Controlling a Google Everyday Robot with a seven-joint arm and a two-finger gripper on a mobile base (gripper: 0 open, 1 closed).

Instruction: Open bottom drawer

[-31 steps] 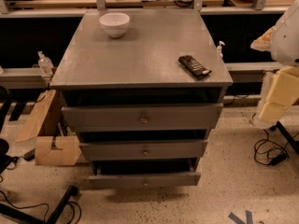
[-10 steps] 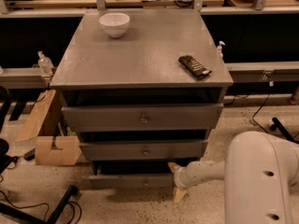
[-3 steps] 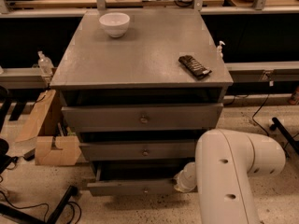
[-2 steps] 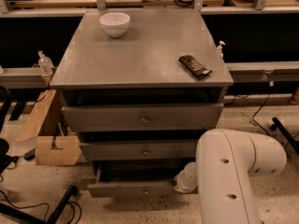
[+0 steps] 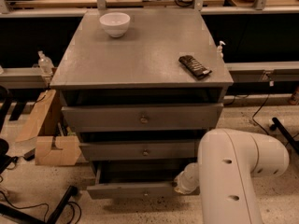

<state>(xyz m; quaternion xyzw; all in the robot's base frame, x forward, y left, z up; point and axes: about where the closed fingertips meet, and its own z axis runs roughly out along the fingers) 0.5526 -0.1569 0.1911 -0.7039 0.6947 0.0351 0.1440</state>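
The bottom drawer (image 5: pixel 131 190) is the lowest grey front of the cabinet. It stands pulled out toward me, with a dark gap behind its front panel. My gripper (image 5: pixel 181 185) is at the drawer's right end, low beside the cabinet. It sits at the tip of my white arm (image 5: pixel 233 167), whose bulky body fills the lower right and hides that corner of the drawer. Above are the middle drawer (image 5: pixel 140 150) and the top drawer (image 5: pixel 140 118), both with dark gaps above their fronts.
A white bowl (image 5: pixel 115 24) and a black flat object (image 5: pixel 195 66) lie on the cabinet top (image 5: pixel 140 55). A cardboard box (image 5: pixel 49 141) leans at the cabinet's left. Cables (image 5: pixel 261 111) and a black bar (image 5: pixel 60 204) lie on the speckled floor.
My arm came in from the right and dropped to the bottom drawer's right end. The drawer front has slid a little further toward me. My arm and the drawer front moved slightly toward me in the last second.
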